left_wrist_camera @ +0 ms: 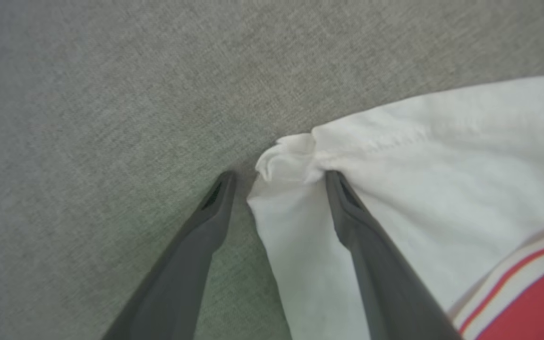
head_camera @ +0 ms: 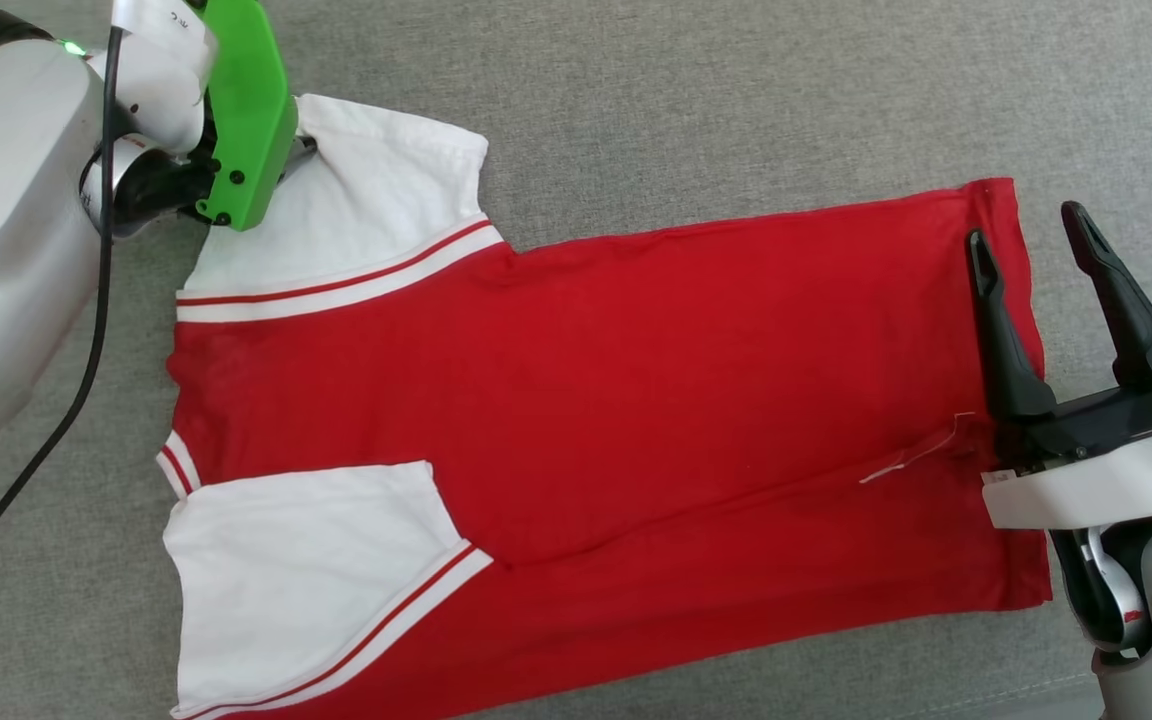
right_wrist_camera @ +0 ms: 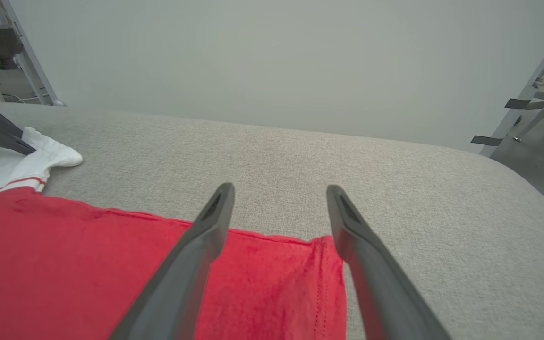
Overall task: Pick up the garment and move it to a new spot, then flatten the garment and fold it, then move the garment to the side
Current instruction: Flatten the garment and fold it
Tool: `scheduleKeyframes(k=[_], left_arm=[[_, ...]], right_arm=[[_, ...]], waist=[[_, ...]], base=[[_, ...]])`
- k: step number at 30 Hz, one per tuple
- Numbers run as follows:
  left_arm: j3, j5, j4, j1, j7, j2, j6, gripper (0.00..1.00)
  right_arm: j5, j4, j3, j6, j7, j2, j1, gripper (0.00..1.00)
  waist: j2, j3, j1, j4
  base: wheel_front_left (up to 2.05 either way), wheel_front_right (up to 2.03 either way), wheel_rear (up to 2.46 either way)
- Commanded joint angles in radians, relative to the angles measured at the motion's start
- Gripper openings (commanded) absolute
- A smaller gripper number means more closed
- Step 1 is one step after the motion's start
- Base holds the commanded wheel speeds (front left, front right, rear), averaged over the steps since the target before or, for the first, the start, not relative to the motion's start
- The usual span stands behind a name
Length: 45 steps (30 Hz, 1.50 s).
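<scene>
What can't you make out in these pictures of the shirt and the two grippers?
- Head view: the green cover hides where the left gripper meets the garment.
- Head view: the garment's lower edge is cut off by the picture's bottom edge.
- All views: the garment's underside is hidden against the grey surface.
- Head view: the white tag near the right gripper is too small to read.

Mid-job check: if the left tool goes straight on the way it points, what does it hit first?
Most likely the bunched white sleeve corner of the garment, which the open left tool straddles, with the grey surface right beneath. Depth to it is unclear.
</scene>
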Motion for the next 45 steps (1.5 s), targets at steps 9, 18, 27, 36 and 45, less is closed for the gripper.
scheduleKeyframes(k=[9, 18, 27, 36, 45], left_arm=[[-0.086, 0.003, -0.023, 0.052, -0.134, 0.025, -0.003, 0.0], [-0.111, 0.043, -0.089, 0.077, -0.337, 0.029, -0.003, 0.0], [-0.121, 0.092, -0.154, 0.087, -0.425, 0.015, -0.002, 0.0], [-0.122, 0.134, -0.21, 0.046, -0.441, -0.001, 0.015, 0.0], [-0.119, 0.147, -0.239, 0.023, -0.453, -0.007, 0.025, 0.0]], right_arm=[[0.008, 0.012, -0.037, -0.001, -0.004, -0.05, -0.056, 1.0], [0.151, 0.023, 0.031, -0.001, 0.281, -0.304, -0.168, 1.0], [0.451, 0.09, 0.217, -0.001, 0.738, -0.555, -0.293, 1.0], [0.517, 0.261, 0.35, -0.001, 0.917, -0.579, -0.412, 1.0], [0.537, 0.444, 0.551, -0.001, 0.897, -0.502, -0.445, 1.0]], waist=[[-0.0001, -0.07, -0.0001, 0.016], [-0.0001, -0.157, -0.0001, 0.076], [-0.0001, -0.167, -0.0001, 0.129], [-0.0001, -0.111, -0.0001, 0.179], [-0.0001, -0.06, -0.0001, 0.208]], base=[[0.0, 0.0, 0.0], [0.0, 0.0, 0.0], [0.0, 0.0, 0.0], [0.0, 0.0, 0.0], [0.0, 0.0, 0.0]])
